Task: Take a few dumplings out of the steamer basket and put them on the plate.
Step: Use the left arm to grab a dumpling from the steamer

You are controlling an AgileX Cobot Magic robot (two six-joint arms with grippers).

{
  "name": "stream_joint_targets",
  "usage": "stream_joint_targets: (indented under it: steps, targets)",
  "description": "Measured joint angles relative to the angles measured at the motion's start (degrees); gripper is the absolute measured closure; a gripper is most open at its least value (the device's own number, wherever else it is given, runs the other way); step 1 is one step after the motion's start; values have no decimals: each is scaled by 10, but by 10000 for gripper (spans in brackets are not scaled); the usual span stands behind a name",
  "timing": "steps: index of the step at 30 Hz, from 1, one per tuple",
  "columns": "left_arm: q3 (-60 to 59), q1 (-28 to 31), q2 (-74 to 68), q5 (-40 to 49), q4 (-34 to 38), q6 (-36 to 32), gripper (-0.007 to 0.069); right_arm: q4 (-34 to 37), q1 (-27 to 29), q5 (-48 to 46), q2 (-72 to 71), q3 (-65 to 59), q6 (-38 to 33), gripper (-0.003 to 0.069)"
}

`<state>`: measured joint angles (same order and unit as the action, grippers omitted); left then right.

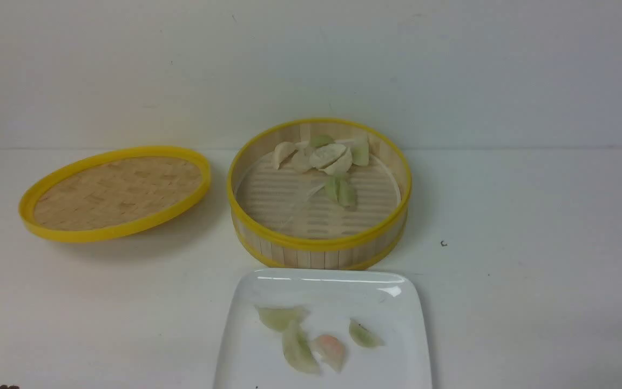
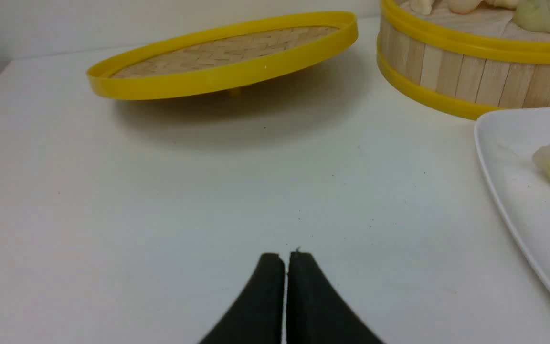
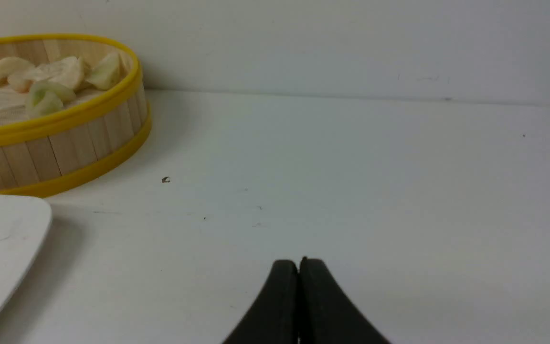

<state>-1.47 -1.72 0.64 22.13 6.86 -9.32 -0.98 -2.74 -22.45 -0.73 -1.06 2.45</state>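
The steamer basket (image 1: 319, 246) stands mid-table with several cream and pale green dumplings (image 1: 328, 155) at its far side and one green dumpling (image 1: 342, 192) near its middle. The white plate (image 1: 322, 286) lies in front of it, holding three green dumplings (image 1: 281, 317) and a pinkish-orange one (image 1: 330, 350). My left gripper (image 2: 286, 255) is shut and empty over bare table, left of the plate (image 2: 513, 200) and well short of the basket (image 2: 451, 62). My right gripper (image 3: 299, 262) is shut and empty over bare table, right of the plate (image 3: 3, 239) and basket (image 3: 65, 138). Neither gripper shows in the front view.
The shallow woven lid (image 1: 116, 192) with a yellow rim rests tilted on the table left of the basket; it also shows in the left wrist view (image 2: 227, 57). A small dark speck (image 1: 443, 243) lies right of the basket. A white wall runs behind the table.
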Motion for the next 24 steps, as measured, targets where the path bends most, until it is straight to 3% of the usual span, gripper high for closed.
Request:
stream_joint_targets:
  steps: [21,24]
  targets:
    - [0,0,0,-2,0,-1,631,0,0,0,0,0,0,673]
    - [-2,0,0,-31,35,10,631,0,0,0,0,0,0,673]
